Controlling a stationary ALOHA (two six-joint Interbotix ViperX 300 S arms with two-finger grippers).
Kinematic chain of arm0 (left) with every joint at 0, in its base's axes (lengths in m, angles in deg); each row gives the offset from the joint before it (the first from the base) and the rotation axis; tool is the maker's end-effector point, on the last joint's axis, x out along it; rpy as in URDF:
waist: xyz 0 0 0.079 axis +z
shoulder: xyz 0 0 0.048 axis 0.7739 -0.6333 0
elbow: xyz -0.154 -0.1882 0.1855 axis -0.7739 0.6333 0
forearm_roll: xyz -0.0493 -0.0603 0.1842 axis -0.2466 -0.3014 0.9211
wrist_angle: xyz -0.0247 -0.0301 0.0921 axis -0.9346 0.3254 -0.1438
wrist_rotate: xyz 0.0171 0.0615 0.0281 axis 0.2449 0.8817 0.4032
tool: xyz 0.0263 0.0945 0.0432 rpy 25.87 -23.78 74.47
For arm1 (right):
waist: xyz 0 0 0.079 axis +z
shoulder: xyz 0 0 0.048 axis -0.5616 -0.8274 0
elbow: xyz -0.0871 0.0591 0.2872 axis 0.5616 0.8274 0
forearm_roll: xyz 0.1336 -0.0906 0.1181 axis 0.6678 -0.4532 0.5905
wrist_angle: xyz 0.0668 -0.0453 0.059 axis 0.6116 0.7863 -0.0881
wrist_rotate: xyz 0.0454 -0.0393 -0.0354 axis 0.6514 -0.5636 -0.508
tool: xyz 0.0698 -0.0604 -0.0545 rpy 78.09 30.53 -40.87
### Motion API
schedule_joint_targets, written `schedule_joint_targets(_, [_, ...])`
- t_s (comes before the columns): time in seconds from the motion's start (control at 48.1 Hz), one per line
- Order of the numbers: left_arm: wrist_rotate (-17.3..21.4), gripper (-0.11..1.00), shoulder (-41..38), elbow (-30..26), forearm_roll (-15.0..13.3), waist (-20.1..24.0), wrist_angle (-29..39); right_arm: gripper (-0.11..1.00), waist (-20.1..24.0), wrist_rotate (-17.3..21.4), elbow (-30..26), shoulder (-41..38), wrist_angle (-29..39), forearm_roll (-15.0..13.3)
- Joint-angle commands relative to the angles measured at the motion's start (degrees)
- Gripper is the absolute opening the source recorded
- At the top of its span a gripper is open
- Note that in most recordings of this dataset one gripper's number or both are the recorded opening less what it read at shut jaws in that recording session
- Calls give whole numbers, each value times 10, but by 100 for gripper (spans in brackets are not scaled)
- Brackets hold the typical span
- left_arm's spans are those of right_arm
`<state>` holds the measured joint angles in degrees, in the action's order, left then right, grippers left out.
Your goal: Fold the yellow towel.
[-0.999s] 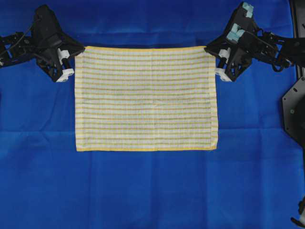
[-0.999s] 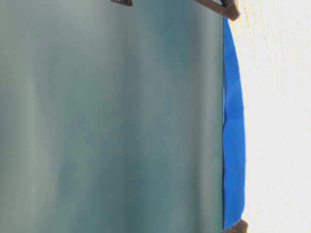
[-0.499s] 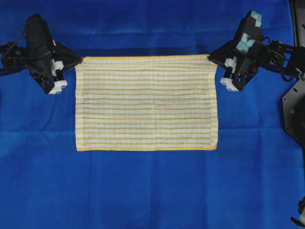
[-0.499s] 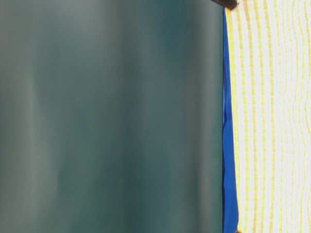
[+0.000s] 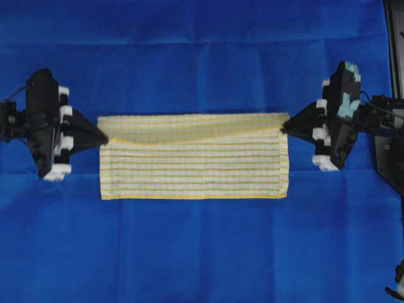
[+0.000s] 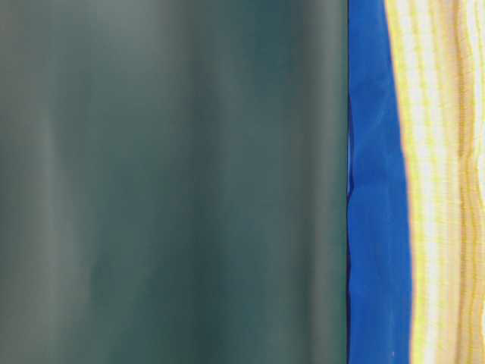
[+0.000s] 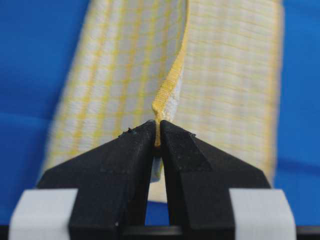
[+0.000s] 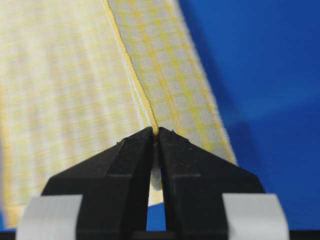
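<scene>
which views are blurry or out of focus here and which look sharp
Overhead: mostly sharp, the yellow towel and the blue sheet evenly lit. Table-level: turned sideways, a soft dark-green blur fills the left, towel edge fairly sharp. Left wrist: left gripper crisp, towel beyond it soft. Right wrist: same, right gripper sharp.

left claw [image 5: 101, 137]: matte black, wedge-shaped fingers tapering to a point
right claw [image 5: 285, 126]: same black wedge fingers
finger bases: white blocks, seen in both wrist views
right wrist housing: black with pale teal patches
cables: thin black leads behind each wrist
right arm links: black plates with small holes
</scene>
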<state>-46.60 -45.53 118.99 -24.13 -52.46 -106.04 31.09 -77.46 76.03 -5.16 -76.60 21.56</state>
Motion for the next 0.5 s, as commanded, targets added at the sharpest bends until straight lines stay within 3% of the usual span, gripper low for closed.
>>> schedule_joint_targets(0.0, [-11, 4, 1, -9, 0, -31, -1, 4, 25, -1, -5, 4, -2, 15])
schedule_joint_targets(0.187, [-29, 4, -6, -16, 0, -79, -2, 4, 82, -1, -5, 2, -5, 38])
schedule_joint_targets(0.479, [-30, 4, -25, -30, 0, -101, 17, 4, 125, -1, -16, -26, -6, 61])
